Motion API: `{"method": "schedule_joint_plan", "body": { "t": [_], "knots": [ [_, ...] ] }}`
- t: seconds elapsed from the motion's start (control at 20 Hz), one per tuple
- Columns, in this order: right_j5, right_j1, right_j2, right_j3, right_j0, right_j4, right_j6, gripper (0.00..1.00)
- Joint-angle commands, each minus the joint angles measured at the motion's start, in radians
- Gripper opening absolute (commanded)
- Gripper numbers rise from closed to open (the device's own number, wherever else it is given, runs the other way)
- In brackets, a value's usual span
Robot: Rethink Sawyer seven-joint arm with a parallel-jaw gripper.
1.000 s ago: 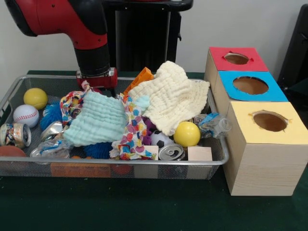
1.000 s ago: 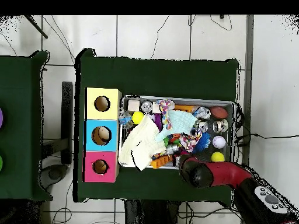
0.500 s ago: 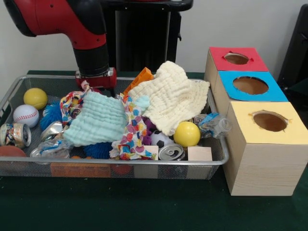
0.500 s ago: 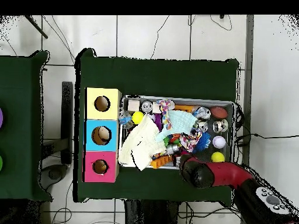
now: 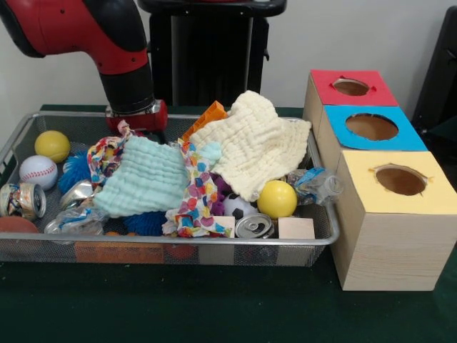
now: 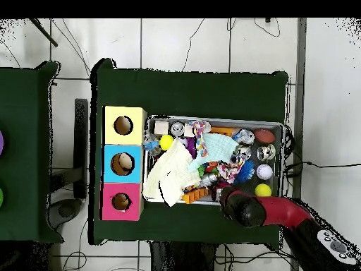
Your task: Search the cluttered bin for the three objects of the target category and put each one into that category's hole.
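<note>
Arm (image 5: 107, 36) in red and black bends down to the far rim of the wire bin (image 5: 71, 246), and its gripper (image 5: 136, 123) is hidden behind the cloths, so I cannot tell how it stands. Just beside the gripper lies the mint cloth (image 5: 143, 179), with the cream cloth (image 5: 250, 146) and both yellow balls (image 5: 277, 199) farther off inside the bin. Three boxes (image 5: 389, 179) with holes stand touching the bin's end, away from the arm.
</note>
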Motion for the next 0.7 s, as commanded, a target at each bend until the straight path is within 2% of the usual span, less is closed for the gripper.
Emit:
{"method": "schedule_joint_plan", "body": {
  "t": [0.05,0.25,0.6,0.7],
  "knots": [
    [0.149,0.072,0.039,-0.397,-0.137,-0.107,-0.338,1.0],
    [0.184,0.069,0.074,-0.409,-0.165,-0.138,-0.365,1.0],
    [0.276,0.057,0.126,-0.461,-0.198,-0.191,-0.474,1.0],
    [0.33,0.057,0.134,-0.482,-0.2,-0.191,-0.512,1.0]
  ]
}}
